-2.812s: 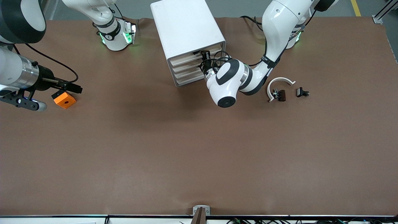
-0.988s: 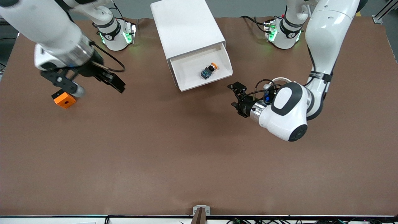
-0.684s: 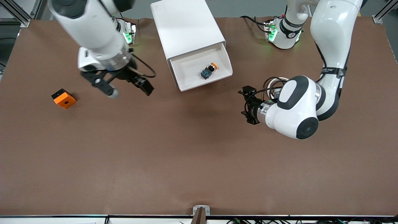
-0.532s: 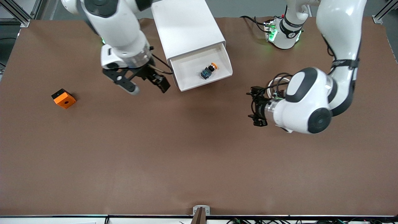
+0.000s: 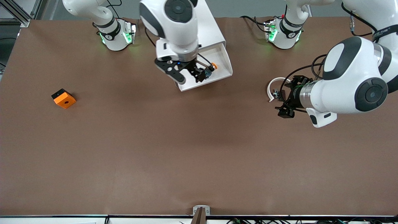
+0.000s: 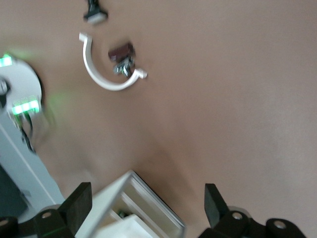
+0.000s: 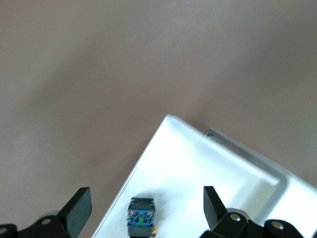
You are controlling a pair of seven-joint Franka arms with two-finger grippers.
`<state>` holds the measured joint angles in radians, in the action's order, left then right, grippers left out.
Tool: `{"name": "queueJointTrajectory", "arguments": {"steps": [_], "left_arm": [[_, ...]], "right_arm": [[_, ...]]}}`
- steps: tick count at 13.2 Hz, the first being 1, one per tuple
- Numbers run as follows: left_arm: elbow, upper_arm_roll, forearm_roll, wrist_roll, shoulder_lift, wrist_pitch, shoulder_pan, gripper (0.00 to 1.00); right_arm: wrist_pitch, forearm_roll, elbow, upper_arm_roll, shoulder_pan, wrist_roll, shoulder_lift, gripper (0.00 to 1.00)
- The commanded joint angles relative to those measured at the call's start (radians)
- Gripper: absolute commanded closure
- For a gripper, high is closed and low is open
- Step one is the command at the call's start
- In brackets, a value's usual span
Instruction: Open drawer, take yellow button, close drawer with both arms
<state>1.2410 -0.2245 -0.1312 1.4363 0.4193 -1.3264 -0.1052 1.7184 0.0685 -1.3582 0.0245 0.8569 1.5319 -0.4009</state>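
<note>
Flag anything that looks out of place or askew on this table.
Nothing looks damaged or spilled. The white cabinet sits skewed to the table edge, its top drawer open with the button inside, under the open right gripper.

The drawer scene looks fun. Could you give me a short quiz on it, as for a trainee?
1. True or false: the drawer stands open.
2. Which hand is over the button? A) left hand B) right hand
3. Fill in: the orange block lies toward the ____ arm's end of the table.

Key: 1 true. 2 B; both hands are open, and the left one is over the table near a white curved piece. 3 right.
</note>
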Motion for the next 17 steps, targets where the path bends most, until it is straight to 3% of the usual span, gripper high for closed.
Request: {"name": "queueJointTrajectory", "arguments": {"steps": [1,5,11,17], "left_arm": [[0.086,0.000,0.053,-0.214,-0.097,0.007,0.002,0.00],[0.170,-0.007,0.100,-0.466,-0.168,-0.017,0.015,0.00],[0.415,-0.007,0.116,-0.738,-0.329,-0.223,0.050,0.00],[0.508,-0.009,0.116,-0.861,-0.372,-0.309,0.064,0.00]], "right_arm": [[0.053,-0.024,0.016,0.011,0.051,0.068,-0.041,0.00],[0.063,-0.059,0.007,0.014,0.090,0.132,-0.045,0.00],[0.159,-0.055,-0.105,0.012,0.093,0.116,-0.042,0.00],[0.158,-0.049,-0.116,0.009,0.108,0.099,-0.041,0.00]]}}
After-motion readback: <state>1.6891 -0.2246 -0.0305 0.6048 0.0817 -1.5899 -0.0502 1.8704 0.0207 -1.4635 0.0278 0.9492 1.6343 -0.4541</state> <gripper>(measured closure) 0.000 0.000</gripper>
